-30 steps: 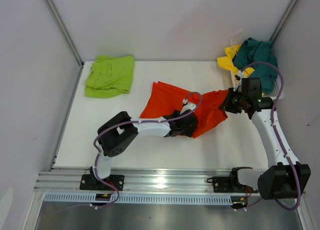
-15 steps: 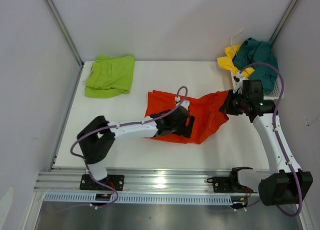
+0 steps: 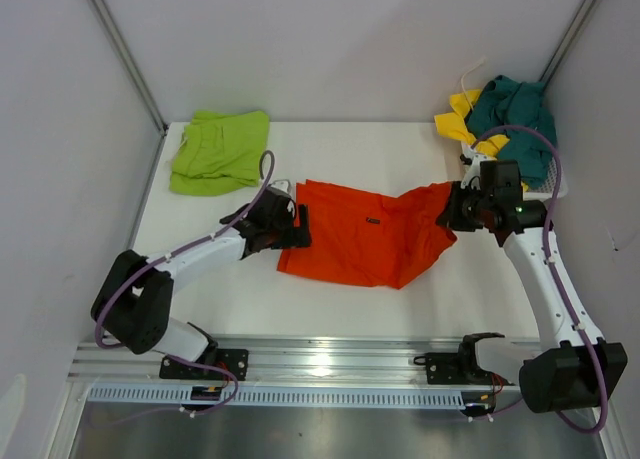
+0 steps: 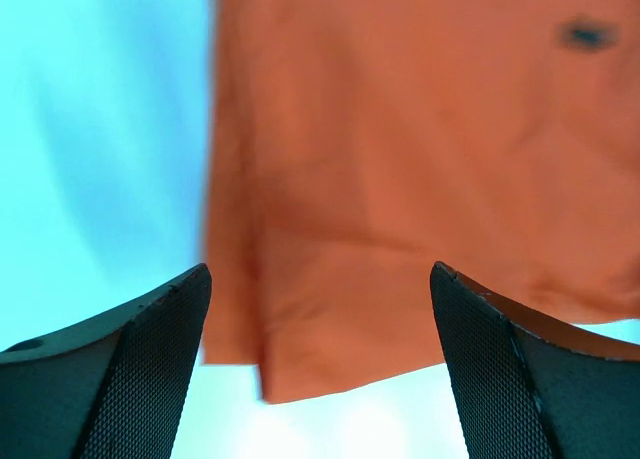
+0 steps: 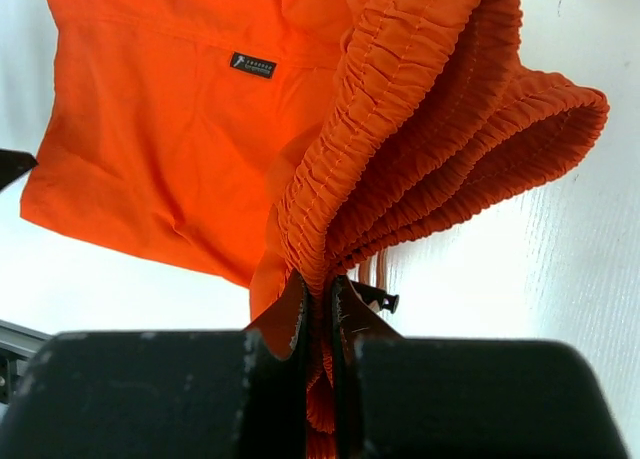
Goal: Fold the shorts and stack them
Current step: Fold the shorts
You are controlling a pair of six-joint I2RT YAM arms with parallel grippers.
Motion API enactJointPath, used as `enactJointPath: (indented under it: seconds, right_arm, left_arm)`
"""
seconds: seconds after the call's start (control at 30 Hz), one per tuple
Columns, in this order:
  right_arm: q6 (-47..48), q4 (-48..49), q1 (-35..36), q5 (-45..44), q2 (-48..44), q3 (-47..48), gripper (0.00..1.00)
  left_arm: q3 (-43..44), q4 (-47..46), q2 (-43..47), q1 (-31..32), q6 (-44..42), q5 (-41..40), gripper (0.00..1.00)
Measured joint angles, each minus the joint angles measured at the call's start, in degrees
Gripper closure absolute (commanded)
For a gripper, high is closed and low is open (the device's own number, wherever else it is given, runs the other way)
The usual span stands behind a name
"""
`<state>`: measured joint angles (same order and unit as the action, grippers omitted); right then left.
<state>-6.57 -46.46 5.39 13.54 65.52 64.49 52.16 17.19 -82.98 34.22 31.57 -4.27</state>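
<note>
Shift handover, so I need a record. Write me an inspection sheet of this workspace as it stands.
Surface: white table, no stains seen.
Job's things: orange shorts spread mid-table, not folded; lime green shorts lying at the far left; yellow shorts and dark teal shorts heaped at the far right corner.
Clutter: white basket under that heap, mostly hidden.
Grippers: left end effector open at the orange pair's left edge, holding nothing; right end effector shut on the orange waistband, lifting that end.
Cables: purple cables loop along both arms, not snagged on cloth.
Surroundings: pale walls on three sides; metal rail at the near edge.
</note>
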Motion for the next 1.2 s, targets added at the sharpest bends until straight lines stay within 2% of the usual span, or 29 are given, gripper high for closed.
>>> enactJointPath:
  seconds: [0.23, 0.43, 0.63, 0.83, 1.2]
  right_arm:
    - [0.2, 0.0, 4.7, -3.8, 1.4, 0.0, 1.0]
    - [0.1, -1.1, 8.6, -7.3, 4.5, 1.9, 1.0]
    - [-1.1, -2.8, 17.3, -12.9, 8.8, 7.9, 1.0]
    - [-3.0, -4.0, 27.0, -18.3, 17.3, 17.2, 1.0]
    - [-5.6, -3.7, 39.7, -22.6, 35.5, 29.5, 1.0]
  left_arm:
    - [-12.1, -3.3, 0.0, -3.7, -0.3, 2.1, 0.13]
    - [-13.5, -9.2, -0.5, -4.1, -0.2, 5.0, 0.25]
    - [-16.5, -16.7, -0.5, -4.1, 0.0, 7.4, 0.3]
    - [-19.7, -20.6, 1.3, -3.8, 0.0, 7.6, 0.32]
    - [-22.9, -22.5, 3.9, -3.1, 0.0, 7.5, 0.34]
